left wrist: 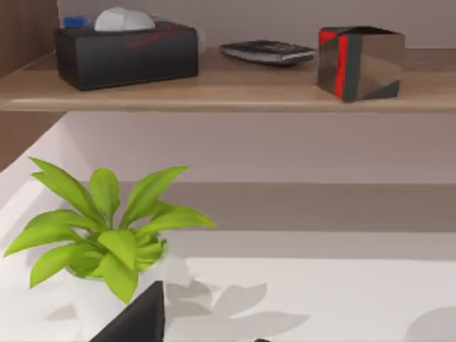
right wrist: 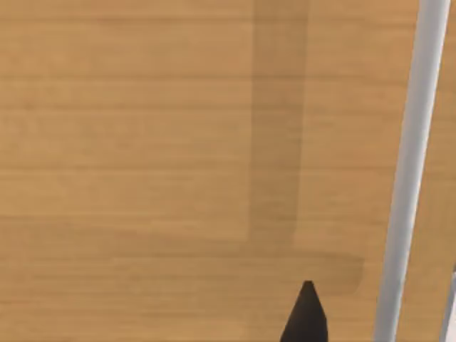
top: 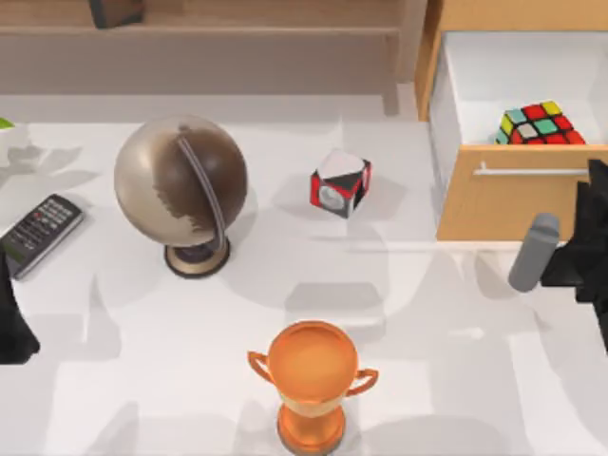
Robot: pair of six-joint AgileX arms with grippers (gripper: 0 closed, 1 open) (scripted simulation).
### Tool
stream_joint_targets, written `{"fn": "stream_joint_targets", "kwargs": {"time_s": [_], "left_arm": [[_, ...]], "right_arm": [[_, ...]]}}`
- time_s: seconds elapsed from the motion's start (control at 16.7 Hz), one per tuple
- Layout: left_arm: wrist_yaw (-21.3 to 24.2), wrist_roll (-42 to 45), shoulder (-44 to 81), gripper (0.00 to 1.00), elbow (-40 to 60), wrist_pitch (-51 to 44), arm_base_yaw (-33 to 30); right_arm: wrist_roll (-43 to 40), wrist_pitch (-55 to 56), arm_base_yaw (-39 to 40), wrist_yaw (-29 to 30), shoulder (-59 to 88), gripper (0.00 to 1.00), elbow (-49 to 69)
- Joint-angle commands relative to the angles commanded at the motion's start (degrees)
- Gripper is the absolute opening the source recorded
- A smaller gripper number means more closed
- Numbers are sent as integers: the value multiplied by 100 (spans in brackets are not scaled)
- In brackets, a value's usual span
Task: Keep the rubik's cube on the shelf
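Observation:
The rubik's cube (top: 541,123), with red, green and yellow stickers, lies inside the open light-wood drawer (top: 503,204) at the table's right back. The long wooden shelf (top: 199,32) runs along the back; its board (left wrist: 214,92) also faces the left wrist camera. My right gripper (top: 598,188) hovers at the drawer front's right end, close to the silver bar handle (right wrist: 412,171) and the wood panel (right wrist: 142,142). My left gripper (top: 13,323) stays parked at the table's left edge, far from the cube.
A globe (top: 180,185), a remote (top: 40,232), a red-black-white cube (top: 340,182) and an orange trophy (top: 311,380) stand on the table. The shelf carries a tissue box (left wrist: 127,51), a remote (left wrist: 266,50) and a shiny cube (left wrist: 360,61). A potted plant (left wrist: 107,235) is at the left.

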Motion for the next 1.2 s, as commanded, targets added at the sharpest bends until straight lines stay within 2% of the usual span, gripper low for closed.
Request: {"fn": "stream_joint_targets", "kwargs": {"time_s": [0.24,0.3,0.84,1.2], "left_arm": [[0,0,0,100,0,0,0],[0,0,0,100,0,0,0],[0,0,0,100,0,0,0],[0,0,0,100,0,0,0]], "right_arm": [[0,0,0,0,0,98,0],[0,0,0,0,0,100,0],[0,17,7,7,-1,100,-7],[3,376,178,180,-48,100,-419]]}}
